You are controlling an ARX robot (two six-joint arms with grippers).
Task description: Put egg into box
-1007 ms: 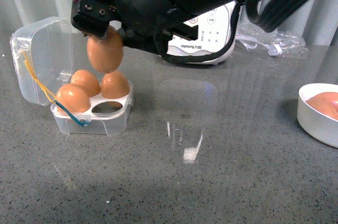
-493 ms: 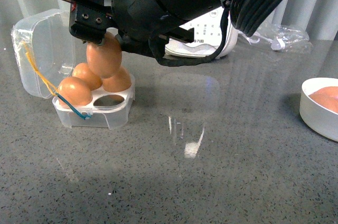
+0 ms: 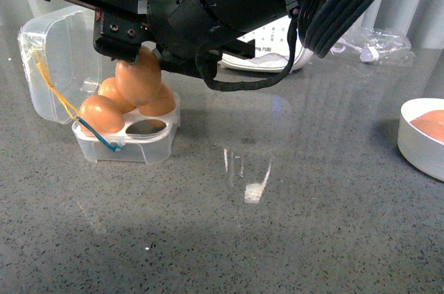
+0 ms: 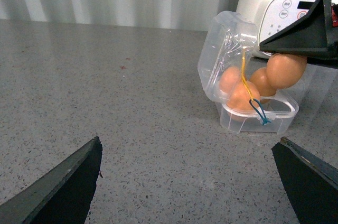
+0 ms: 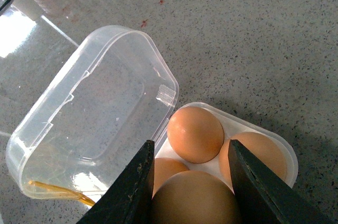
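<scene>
**A:** Clear plastic, that lid (image 3: 52,65). Why is it thrown back so far at the left?

**B:** It leaves the box (image 3: 128,150) open from above. The right gripper (image 5: 193,192) has its jaws closed around the egg (image 3: 139,77), which hangs just over the three seated eggs (image 3: 100,114). I'd judge it is meant for the empty cell (image 3: 146,126).

**A:** And the left gripper (image 4: 187,147)?

**B:** Spread wide, holding nothing, well apart from the box. In the right wrist view the held egg hides that cell, and in the overhead view the white bowl (image 3: 418,143) is cut off at the right.

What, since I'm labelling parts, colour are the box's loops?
Loops: yellow and blue; left wrist view.
</scene>
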